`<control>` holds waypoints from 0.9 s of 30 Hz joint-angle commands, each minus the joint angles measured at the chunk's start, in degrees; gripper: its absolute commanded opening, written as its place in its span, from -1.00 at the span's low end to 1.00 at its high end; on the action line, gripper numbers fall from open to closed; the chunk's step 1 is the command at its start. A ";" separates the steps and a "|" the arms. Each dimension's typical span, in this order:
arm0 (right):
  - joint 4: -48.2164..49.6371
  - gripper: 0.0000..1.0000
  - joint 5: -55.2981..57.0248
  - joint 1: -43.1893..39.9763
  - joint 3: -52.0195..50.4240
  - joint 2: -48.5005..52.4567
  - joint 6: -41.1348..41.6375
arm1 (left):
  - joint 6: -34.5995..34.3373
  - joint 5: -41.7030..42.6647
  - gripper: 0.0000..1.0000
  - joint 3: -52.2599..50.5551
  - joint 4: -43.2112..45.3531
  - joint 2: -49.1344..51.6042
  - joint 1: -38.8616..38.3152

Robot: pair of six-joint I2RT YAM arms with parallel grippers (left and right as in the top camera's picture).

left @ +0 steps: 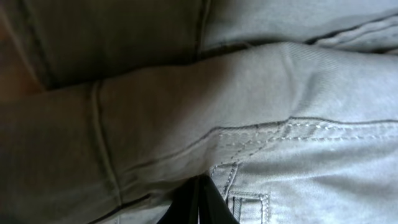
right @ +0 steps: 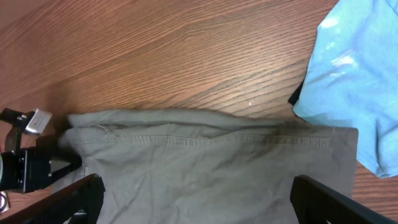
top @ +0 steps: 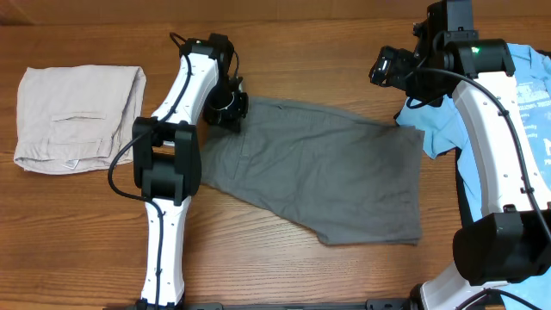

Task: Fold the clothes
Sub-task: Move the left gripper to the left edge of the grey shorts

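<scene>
The clothes, a pair of dark grey shorts, lie spread flat across the middle of the table. My left gripper is at their far left corner. In the left wrist view its black fingers are pressed together, pinching a bunched fold of the grey cloth beside a stitched belt loop. My right gripper hangs open and wide above the shorts' right end, holding nothing. In the overhead view it sits just beyond the far right corner.
Pale beige shorts lie folded at the far left. A light blue T-shirt lies at the right edge, under the right arm and touching the grey shorts' right end. Bare wooden table runs along the front.
</scene>
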 commanded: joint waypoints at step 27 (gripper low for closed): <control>0.28 1.00 0.15 0.04 0.50 -0.17 -0.13 | -10.93 2.19 -0.92 14.58 -9.66 0.31 6.34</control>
